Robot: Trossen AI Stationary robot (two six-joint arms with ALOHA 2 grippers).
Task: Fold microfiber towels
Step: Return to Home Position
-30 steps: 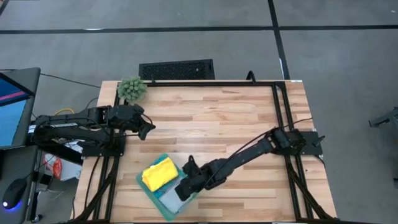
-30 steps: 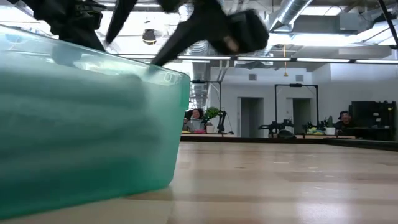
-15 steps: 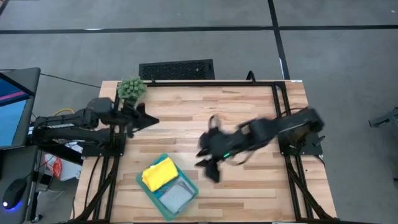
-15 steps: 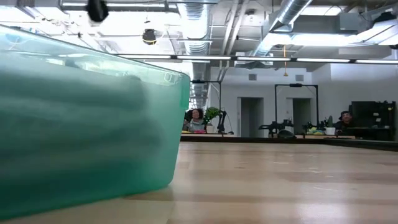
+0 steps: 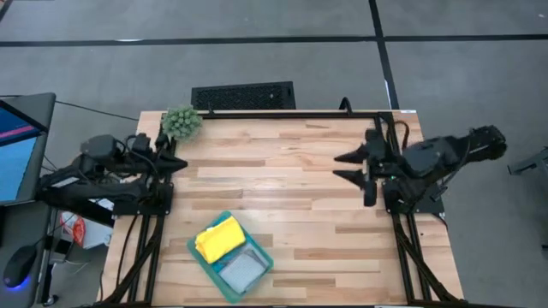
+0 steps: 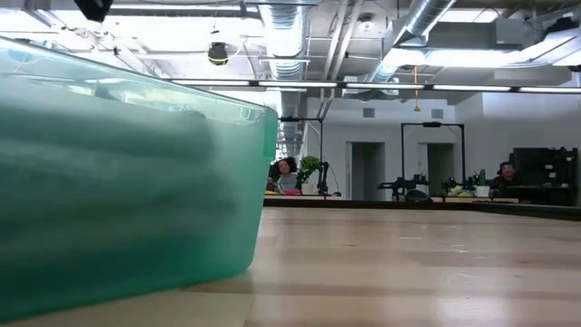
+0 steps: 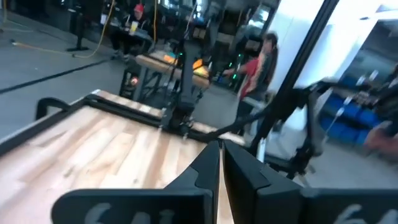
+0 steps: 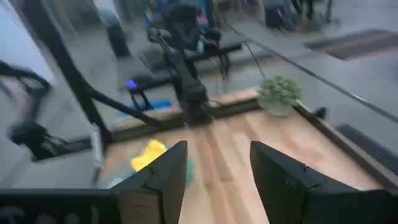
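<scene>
While both arms were still moving at opposite side edges of the desk, the towels lay in a teal bin near the front edge, left of its middle. From above, the yellow towel filled the bin's half nearer the left arm, bunched and thick. The grey towel lay flat just beside it, in the half nearer the front edge.

At the left edge, close to the back-left corner, the left pincer pointed across the desk. Its wrist view showed the fingers narrow, with only a thin slit between them. Pale marks on the pincer's base were too blurred to read.

At the right edge, the right pincer faced the left one, well apart from the bin. It stood wide, holding nothing, and bare desk showed between its fingers.

On the back-left corner sat a fuzzy green plant ball. A black grille lay on the floor beyond the back edge.

From desk height, the bin's cloudy wall filled the near left. People sat at benches far across the room.
</scene>
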